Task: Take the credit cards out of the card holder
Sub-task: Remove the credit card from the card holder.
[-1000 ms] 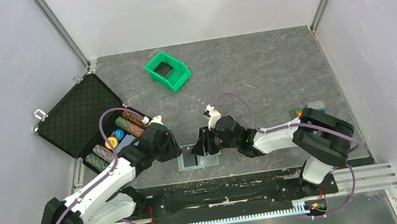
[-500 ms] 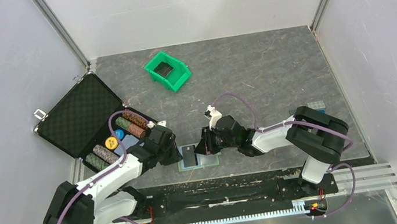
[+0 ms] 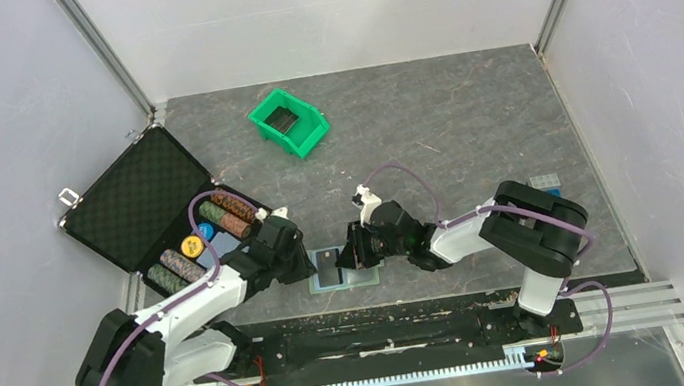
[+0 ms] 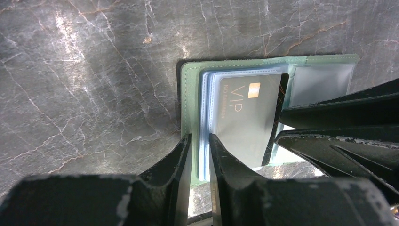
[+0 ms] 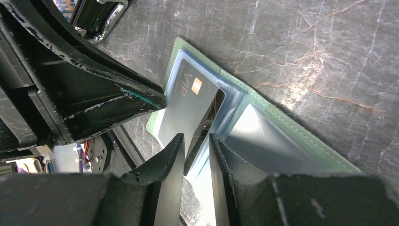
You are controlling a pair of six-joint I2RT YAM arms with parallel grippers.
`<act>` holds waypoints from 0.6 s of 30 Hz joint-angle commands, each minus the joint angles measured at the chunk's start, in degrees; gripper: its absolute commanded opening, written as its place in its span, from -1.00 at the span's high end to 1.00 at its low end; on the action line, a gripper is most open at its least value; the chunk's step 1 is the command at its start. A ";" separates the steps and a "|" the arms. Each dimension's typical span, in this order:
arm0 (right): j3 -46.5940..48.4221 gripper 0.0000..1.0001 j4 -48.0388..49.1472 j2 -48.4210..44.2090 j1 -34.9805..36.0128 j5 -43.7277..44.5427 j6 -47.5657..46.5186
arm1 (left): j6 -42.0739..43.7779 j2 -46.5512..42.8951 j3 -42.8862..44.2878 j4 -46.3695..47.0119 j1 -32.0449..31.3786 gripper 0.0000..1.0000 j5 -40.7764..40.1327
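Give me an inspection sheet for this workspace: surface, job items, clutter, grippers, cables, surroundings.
Surface: dark marbled tabletop.
Job's things: card holder lying open near the front edge; dark credit card marked VIP, apparently partly out of its clear sleeve.
Clutter: open black foam-lined case with poker chips, left; green bin holding something dark, rear.
Grippers: left gripper pinches the holder's outer edge; right gripper partly open at the card's end.
Cables: purple cables looped along both arms.
Surroundings: plain pale walls, metal corner posts.
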 commanded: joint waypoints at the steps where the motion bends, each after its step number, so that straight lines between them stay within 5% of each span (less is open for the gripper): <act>1: -0.35 0.44 2.88 1.08 -0.34 -0.18 0.07 | 0.38 0.08 -1.27 1.26 0.07 0.49 0.16; 18: -0.75 0.51 5.59 2.85 -0.34 -1.02 2.16 | 0.29 0.14 -2.08 2.77 0.12 0.50 0.69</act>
